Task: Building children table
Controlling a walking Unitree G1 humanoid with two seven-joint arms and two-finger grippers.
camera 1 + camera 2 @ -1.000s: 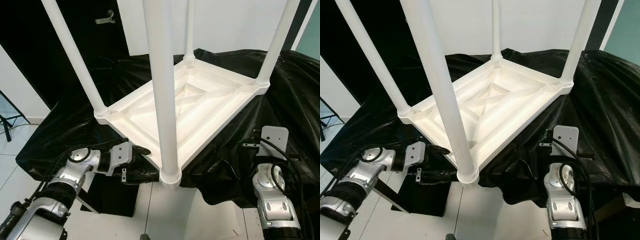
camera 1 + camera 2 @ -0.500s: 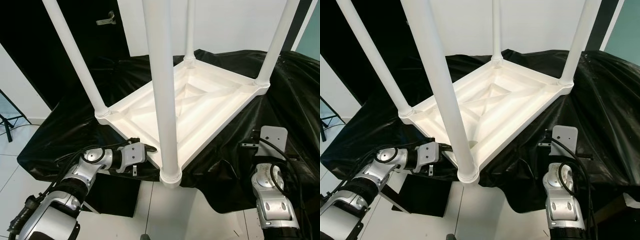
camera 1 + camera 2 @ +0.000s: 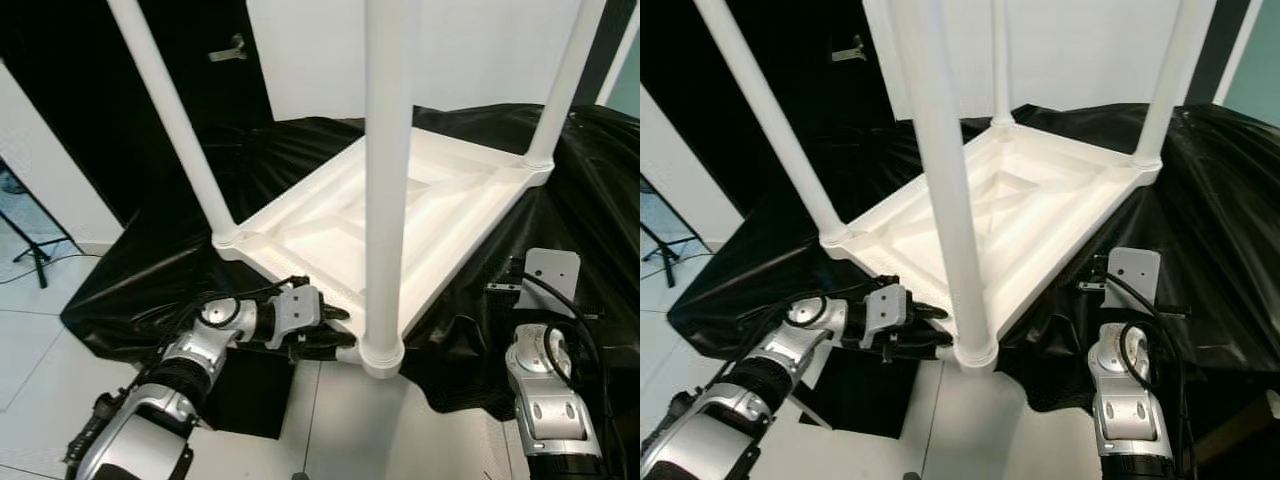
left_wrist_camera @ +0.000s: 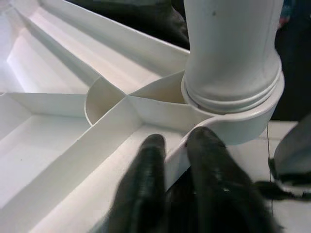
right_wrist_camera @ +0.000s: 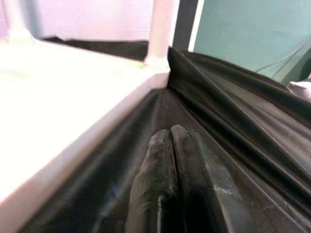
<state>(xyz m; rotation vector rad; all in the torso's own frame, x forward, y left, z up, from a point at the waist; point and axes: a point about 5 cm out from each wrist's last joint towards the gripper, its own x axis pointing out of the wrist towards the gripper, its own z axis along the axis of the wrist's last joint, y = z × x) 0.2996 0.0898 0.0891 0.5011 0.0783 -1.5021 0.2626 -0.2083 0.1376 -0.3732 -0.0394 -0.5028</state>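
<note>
A black plastic sheet (image 3: 150, 270) drapes a raised surface in a room with a white wall (image 3: 470, 50), a dark door (image 3: 150, 60) and pale floor tiles (image 3: 30, 340). One white children's table (image 3: 400, 215) lies upside down on it, its four legs (image 3: 388, 180) pointing up. The left gripper (image 4: 177, 160) pinches the tabletop rim beside the nearest leg; the right gripper (image 5: 172, 145), fingers pressed together and empty, lies on the sheet by the table's edge.

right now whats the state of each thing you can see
white plastic children's table: upside down on the black cover, four legs fitted and pointing up
black plastic cover: draped, wrinkled
left gripper: fingers astride the table rim beside the near corner leg
right gripper: shut, empty, resting on the cover beside the table
</note>
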